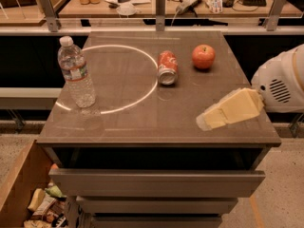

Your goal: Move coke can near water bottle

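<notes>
End effector [210, 119] seen well above the right front part of the table [142, 127], pointed left and slightly down, tip just inside the front edge. It is carried on a white arm housing [281, 82] that overhangs the right edge. How far it is open cannot be told.

Coke can [167, 68] noted lying on its side near mid-table, silver end turned toward the camera, resting across the right arc of a ring of light [142, 96] cast on the surface. Well apart from the end effector; bare tabletop lies between them.

Apple [203, 56] recorded just right of the can, slightly farther back, not touching it.

Water bottle [76, 72] stands upright near the left edge, on the ring's left arc, well apart from the can. Surface between can and bottle is open, inside the ring.

Below the front edge, a drawer [156, 182] is pulled out. A crate [19, 184] with packets sits at lower left. A cluttered bench [142, 6] runs behind the rear edge.
</notes>
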Motion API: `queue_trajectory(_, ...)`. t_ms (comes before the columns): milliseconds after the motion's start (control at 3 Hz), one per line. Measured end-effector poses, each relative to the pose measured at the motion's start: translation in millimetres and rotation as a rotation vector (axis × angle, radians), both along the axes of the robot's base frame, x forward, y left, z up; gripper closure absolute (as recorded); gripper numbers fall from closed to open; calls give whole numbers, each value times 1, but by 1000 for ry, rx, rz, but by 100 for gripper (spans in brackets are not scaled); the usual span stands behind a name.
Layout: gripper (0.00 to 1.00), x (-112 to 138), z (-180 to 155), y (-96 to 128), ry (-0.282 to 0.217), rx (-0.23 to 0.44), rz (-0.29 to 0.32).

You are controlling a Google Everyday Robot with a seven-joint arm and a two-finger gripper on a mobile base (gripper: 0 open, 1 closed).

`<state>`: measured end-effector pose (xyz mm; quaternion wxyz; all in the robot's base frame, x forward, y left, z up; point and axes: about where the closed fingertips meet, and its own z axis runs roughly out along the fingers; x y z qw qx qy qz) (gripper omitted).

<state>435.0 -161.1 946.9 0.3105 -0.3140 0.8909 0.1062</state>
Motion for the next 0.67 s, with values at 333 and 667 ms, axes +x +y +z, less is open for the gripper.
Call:
queue_trajectory(333, 0, 16, 0, 1, -24, 60, -99)
queue_trajectory(667, 0, 18, 1, 2, -30, 63, -107)
